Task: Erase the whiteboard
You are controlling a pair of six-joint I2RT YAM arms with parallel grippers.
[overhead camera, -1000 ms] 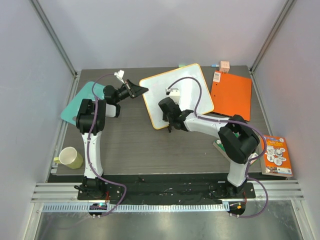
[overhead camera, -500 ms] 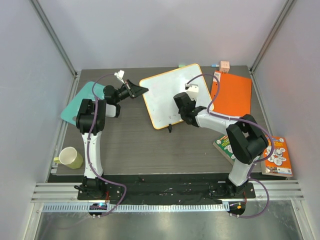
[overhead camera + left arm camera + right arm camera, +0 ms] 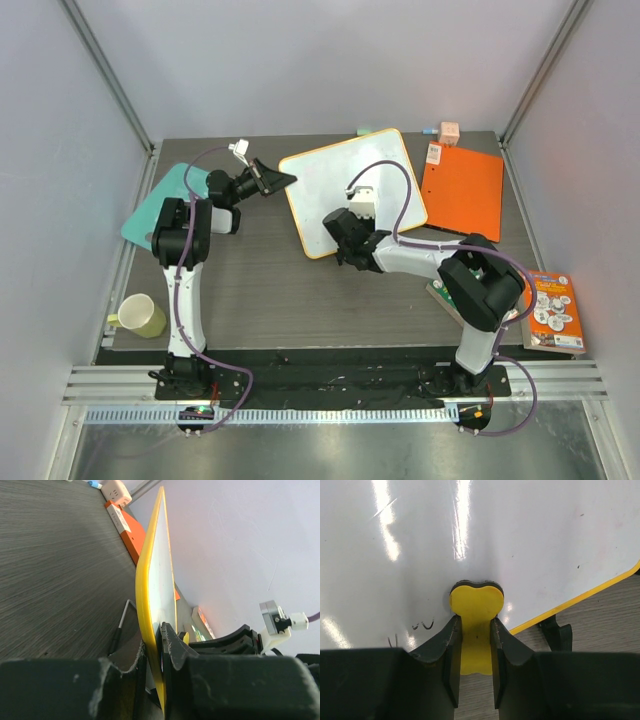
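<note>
Clamping the whiteboard's (image 3: 340, 185) left rim in the tightly closed left gripper (image 3: 156, 642), mid-back on the counter (image 3: 250, 290). Pinching a yellow eraser (image 3: 476, 600) in the narrowly parted right gripper (image 3: 476, 627), pressing it on the board. Not seeing inside the mug (image 3: 140, 316) at near left.

Top view: bright, even, diffuse light; faint soft shadows on table (image 3: 250, 290); focus sharp throughout. Right wrist view: vertical glare streaks on whiteboard (image 3: 530, 545); yellow eraser (image 3: 476, 605) sharp; near foreground dark. Left wrist view: close foreground blurred, grainy.
</note>
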